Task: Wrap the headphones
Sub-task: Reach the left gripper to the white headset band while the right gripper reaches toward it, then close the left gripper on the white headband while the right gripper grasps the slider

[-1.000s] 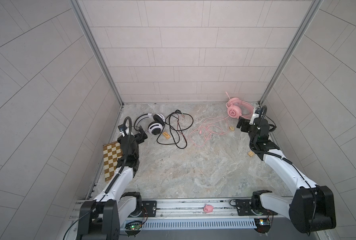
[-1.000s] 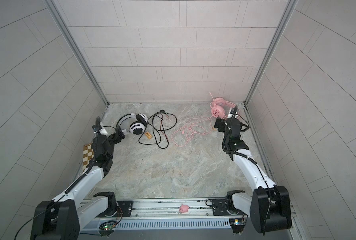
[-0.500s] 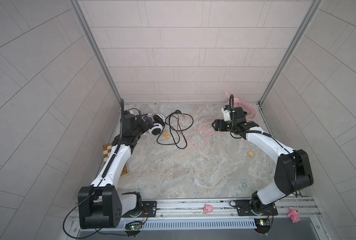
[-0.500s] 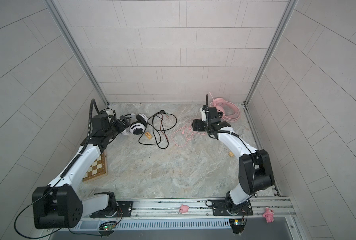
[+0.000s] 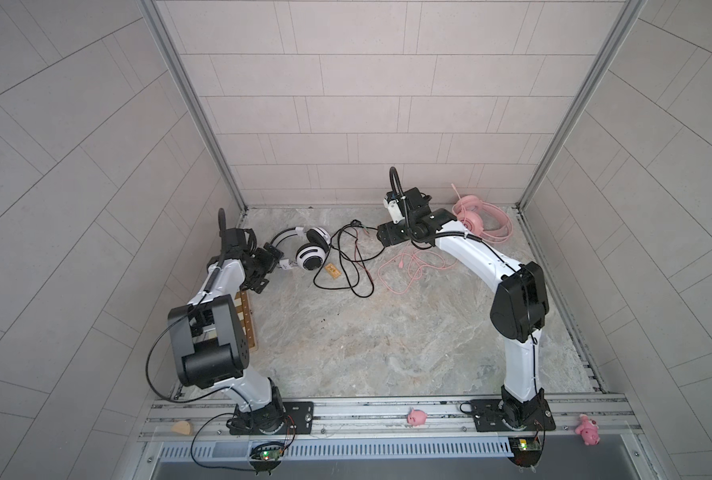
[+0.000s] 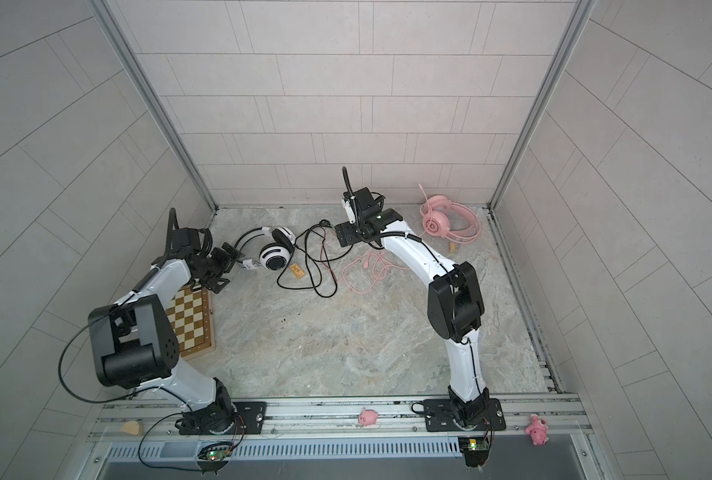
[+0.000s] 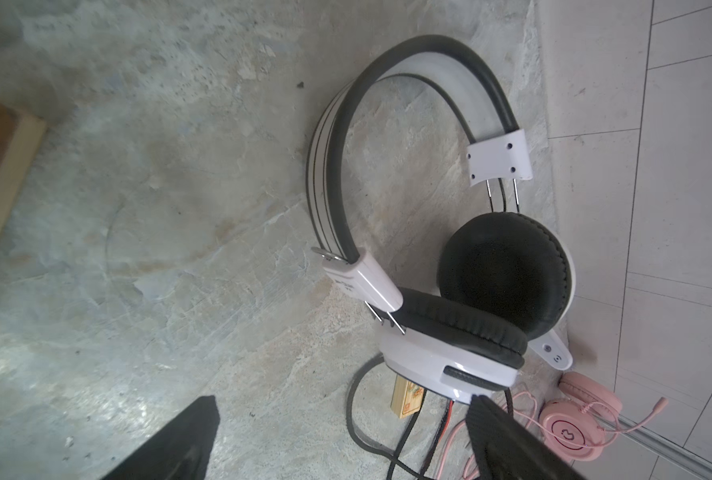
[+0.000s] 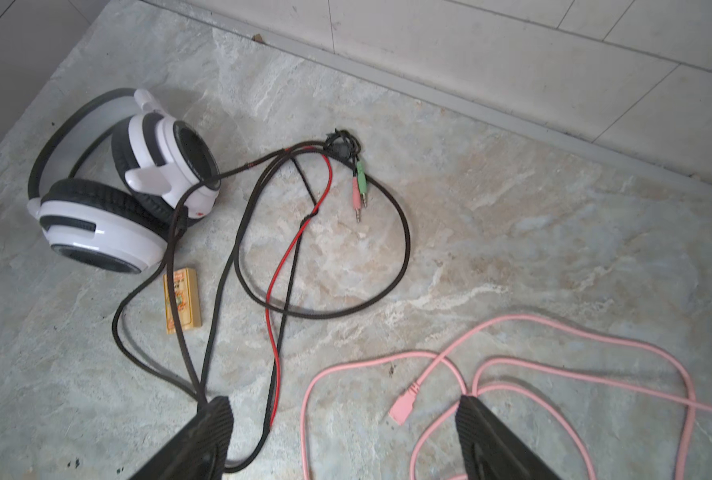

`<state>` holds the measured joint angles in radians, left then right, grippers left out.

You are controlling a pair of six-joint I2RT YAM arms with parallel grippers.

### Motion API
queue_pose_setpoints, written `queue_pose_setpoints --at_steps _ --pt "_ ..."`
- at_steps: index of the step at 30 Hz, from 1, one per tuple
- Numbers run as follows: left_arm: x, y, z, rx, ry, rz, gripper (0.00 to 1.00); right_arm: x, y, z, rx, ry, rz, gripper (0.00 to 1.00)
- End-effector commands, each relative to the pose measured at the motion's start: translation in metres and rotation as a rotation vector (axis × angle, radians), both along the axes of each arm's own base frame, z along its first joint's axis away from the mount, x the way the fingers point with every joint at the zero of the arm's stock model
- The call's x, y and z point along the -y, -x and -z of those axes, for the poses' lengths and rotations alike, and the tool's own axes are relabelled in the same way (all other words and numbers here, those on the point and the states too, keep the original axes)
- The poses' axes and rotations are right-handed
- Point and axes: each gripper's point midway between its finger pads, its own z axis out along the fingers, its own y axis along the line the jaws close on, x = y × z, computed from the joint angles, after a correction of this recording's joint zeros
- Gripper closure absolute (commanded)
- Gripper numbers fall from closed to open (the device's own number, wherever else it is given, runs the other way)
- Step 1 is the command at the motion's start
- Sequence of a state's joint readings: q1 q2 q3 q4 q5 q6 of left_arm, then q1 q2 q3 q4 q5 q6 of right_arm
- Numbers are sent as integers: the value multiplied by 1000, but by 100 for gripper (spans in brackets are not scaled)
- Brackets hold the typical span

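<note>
My left tool stood released, jaws wide with nothing between them, just beside the white headphones. These lay on the bench near the back wall. My right tool was released too, hanging low over the loose black cable and the pink cable, gripping neither. The pink headphones lay in the far right corner, apart from both tools.

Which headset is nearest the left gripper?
The white-and-black headset, just ahead of the open left gripper; the pink headset lies far off to the right.
</note>
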<state>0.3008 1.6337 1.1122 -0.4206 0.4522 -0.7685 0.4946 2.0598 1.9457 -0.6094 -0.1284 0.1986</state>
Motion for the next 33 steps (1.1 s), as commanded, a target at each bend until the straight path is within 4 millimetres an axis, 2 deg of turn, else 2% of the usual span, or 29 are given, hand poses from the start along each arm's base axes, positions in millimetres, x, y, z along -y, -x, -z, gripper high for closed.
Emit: queue_pose_setpoints --at_steps 1,4,6,10,12,15,20,22,24,26,28,31,33 --pt "-7 -6 3 -46 0 -46 0 3 -7 -5 -16 43 3 14" --pt "-16 -11 10 -81 -24 -85 0 1 -6 -2 -45 31 34 14" --pt "-27 -16 11 -117 -78 -98 0 -4 2 6 -70 18 19 14" --pt "-43 -31 26 -183 -120 -116 2 -8 9 13 -25 68 -29 14" --pt "-39 -49 31 -188 -89 -84 10 -2 9 11 -8 118 -20 14" --pt "-39 -63 40 -229 -153 -45 11 1 11 5 11 132 -26 14" --pt "-36 -81 56 -277 -200 25 13 8 14 7 26 167 -31 14" --pt "-34 -83 64 -289 -210 56 20 18 13 5 42 214 4 16" --pt "-29 -85 73 -286 -193 89 34 28 14 -3 75 265 36 16" --pt "-27 -83 80 -301 -185 108 38 35 16 -8 102 288 49 16" --pt "-20 -87 82 -281 -155 137 57 39 16 -11 130 292 61 16" --pt "-8 -91 82 -255 -106 177 77 43 17 -10 149 285 78 16" --pt "-7 -90 76 -253 -111 196 81 41 19 -8 138 272 76 16"
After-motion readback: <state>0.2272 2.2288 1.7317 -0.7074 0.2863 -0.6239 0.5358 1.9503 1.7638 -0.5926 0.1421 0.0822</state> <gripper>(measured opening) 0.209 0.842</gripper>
